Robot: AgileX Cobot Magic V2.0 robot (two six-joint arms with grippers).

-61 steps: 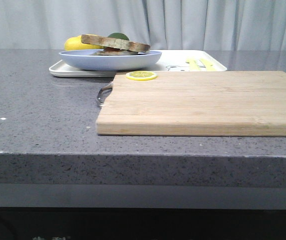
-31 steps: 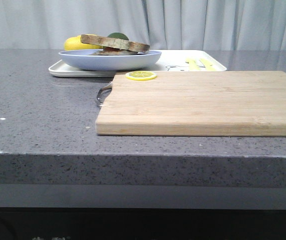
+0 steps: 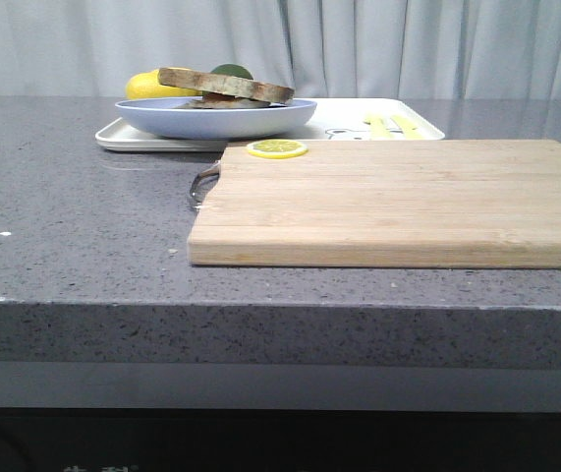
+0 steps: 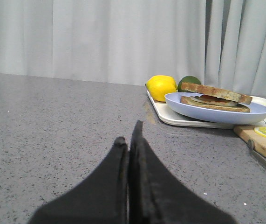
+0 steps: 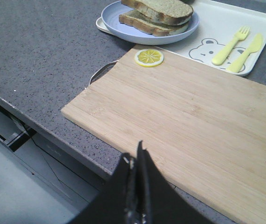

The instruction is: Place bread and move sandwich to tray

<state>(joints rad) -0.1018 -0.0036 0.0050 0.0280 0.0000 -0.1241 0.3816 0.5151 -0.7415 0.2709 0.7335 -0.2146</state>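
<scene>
We see the sandwich lying on a pale blue plate, and the plate stands on the white tray at the far side of the grey bench. In the right wrist view the sandwich shows as two brown-crusted slices, one on top of the other; the top one is a bare slice of bread. From the left wrist view a little white and red filling shows between the slices.

On the tray, at 3 o'clock from the plate, we find a printed bear drawing, and next to it a yellow fork and a yellow knife. Behind the plate, at 12 o'clock from it in the front view, a lemon and a green round fruit stand side by side; the lemon rests on the tray, but whether the green fruit rests on the tray or on the bench we cannot tell.

In front of the tray, at 6 o'clock, lies a wooden cutting board with a metal handle on its left edge. A lemon slice rests on its far left corner, just beside the tray rim.

The fingers of the left gripper are pressed together with nothing between them, low over the bare bench, well apart from the plate. The fingers of the right gripper are also together and hold nothing, above the near edge of the cutting board.
</scene>
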